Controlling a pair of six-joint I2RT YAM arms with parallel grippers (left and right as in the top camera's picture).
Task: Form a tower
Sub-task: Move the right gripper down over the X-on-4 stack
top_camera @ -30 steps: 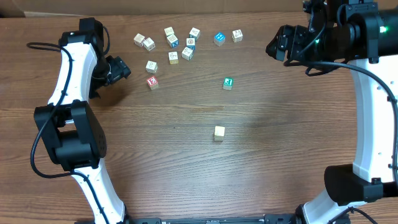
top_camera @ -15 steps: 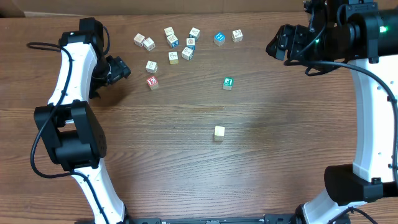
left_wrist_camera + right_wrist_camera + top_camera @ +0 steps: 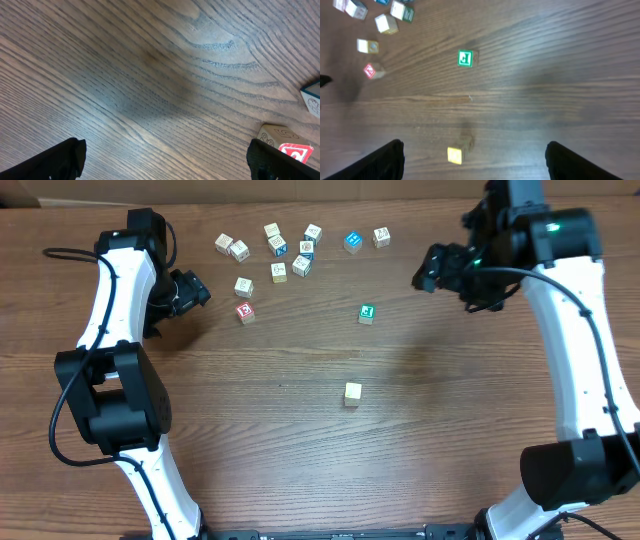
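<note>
Wooden table (image 3: 300, 460), overhead: no tower yet; plain yellow wooden cube (image 3: 352, 392) alone mid-table, green-faced wooden letter cube (image 3: 367, 313) well apart.
Left wrist: left gripper (image 3: 170, 165) spread wide, empty, parked aside.
Right wrist: right gripper (image 3: 475, 160) wide, empty, overlooking both, likely choosing.

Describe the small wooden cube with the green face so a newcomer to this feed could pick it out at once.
Start at the cluster of small wooden letter cubes along the far edge of the wooden table, then look nearer the table's middle, toward the right arm's side. The green-faced cube sits alone there, touching nothing. Only it shows a bright green top with a white letter; the other lone cube, nearer still, is plain pale yellow.
</note>
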